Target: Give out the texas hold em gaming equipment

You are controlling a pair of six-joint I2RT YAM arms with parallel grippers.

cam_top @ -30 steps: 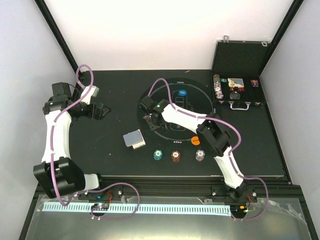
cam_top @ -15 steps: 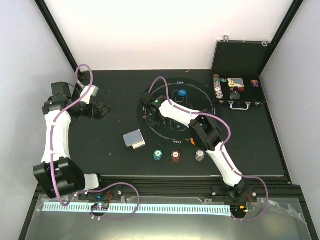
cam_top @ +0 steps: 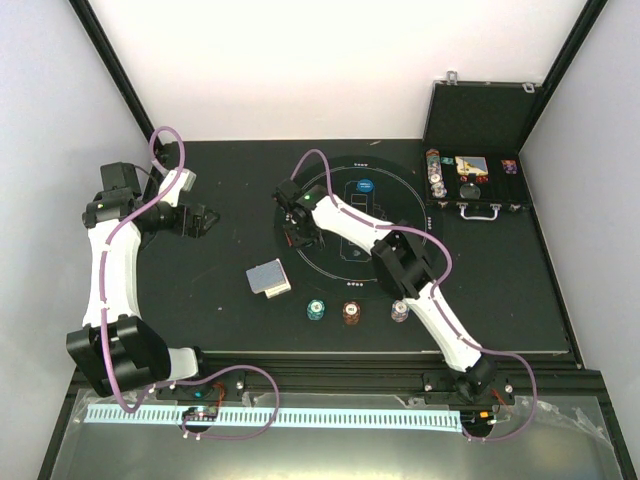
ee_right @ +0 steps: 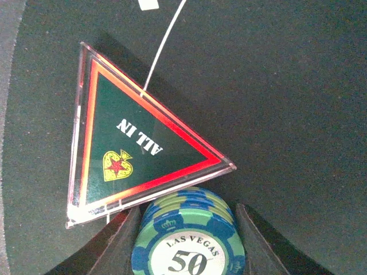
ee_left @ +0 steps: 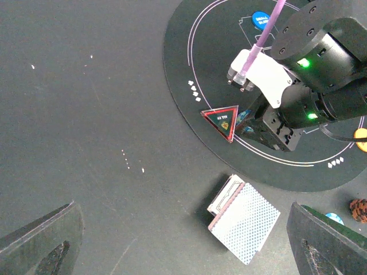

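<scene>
My right gripper (cam_top: pixel 300 232) is low over the left part of the round black mat (cam_top: pixel 392 192). It is shut on a stack of green-blue "50" chips (ee_right: pixel 188 243), with a finger (ee_right: pixel 112 249) on each side. The stack touches one edge of the red "ALL IN" triangle (ee_right: pixel 135 143), which also shows in the left wrist view (ee_left: pixel 222 121). The card deck (cam_top: pixel 268 278) lies left of the mat, below my open, empty left gripper (ee_left: pixel 182 229). My left gripper (cam_top: pixel 205 222) hovers at the far left. The blue button (cam_top: pixel 365 185) sits on the mat.
Green (cam_top: pixel 316 309), brown-red (cam_top: pixel 351 312) and whitish (cam_top: pixel 400 311) chip stacks stand in a row near the mat's front. An open black case (cam_top: pixel 475 185) with more pieces is at the back right. The orange button (ee_left: pixel 361 139) shows only at the left wrist view's edge.
My right gripper has shifted a little left and away along the mat's left side. Its elbow has swung left and now covers the orange button in the top view. The left arm is still.
</scene>
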